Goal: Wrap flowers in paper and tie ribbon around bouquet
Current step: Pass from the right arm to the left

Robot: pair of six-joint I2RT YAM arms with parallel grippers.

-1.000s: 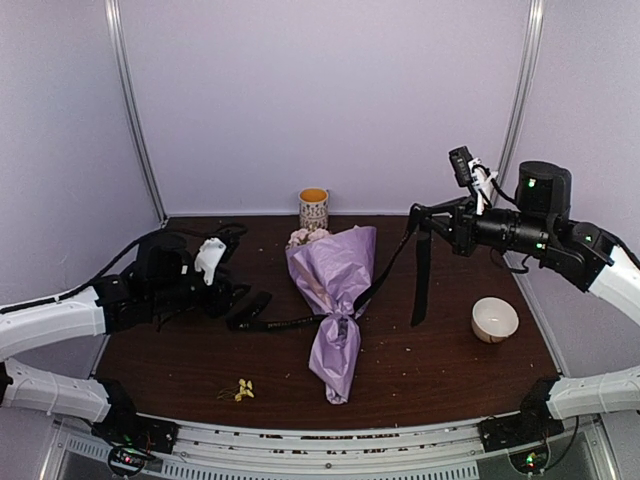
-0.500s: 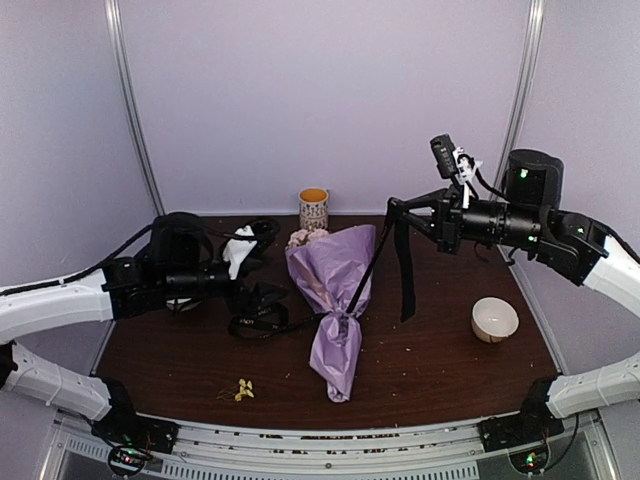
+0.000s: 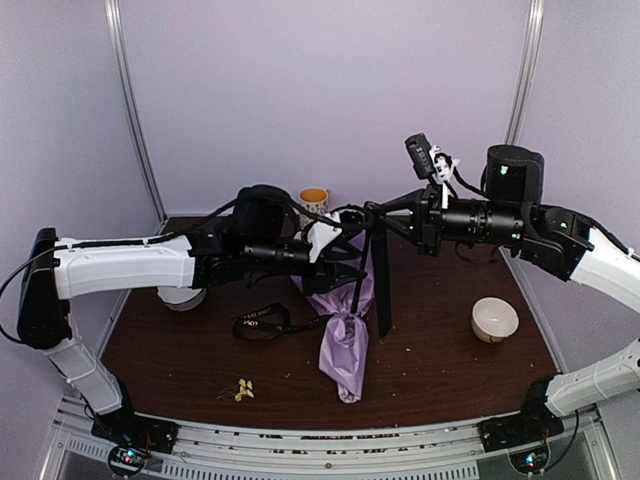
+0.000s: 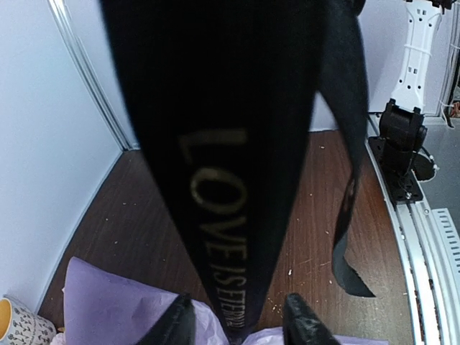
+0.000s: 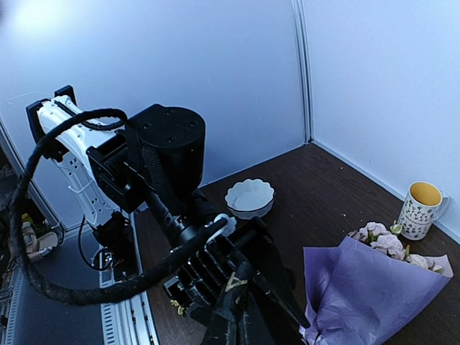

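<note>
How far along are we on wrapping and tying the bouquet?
Done: the paper is wrapped round the flowers, and the ribbon circles the bouquet at its waist. In hand: the right gripper holds one ribbon end raised; the left gripper, open, straddles it. Left: no bow shows yet, and the other end lies loose on the table.

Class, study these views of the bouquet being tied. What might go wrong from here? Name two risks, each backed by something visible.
The left gripper has its jaws apart around the ribbon; if they close off-centre, they may miss it. The right gripper pinches the ribbon high, with a strand running straight down to the tied waist of the bouquet. A harder pull might drag or lift the bouquet.
</note>
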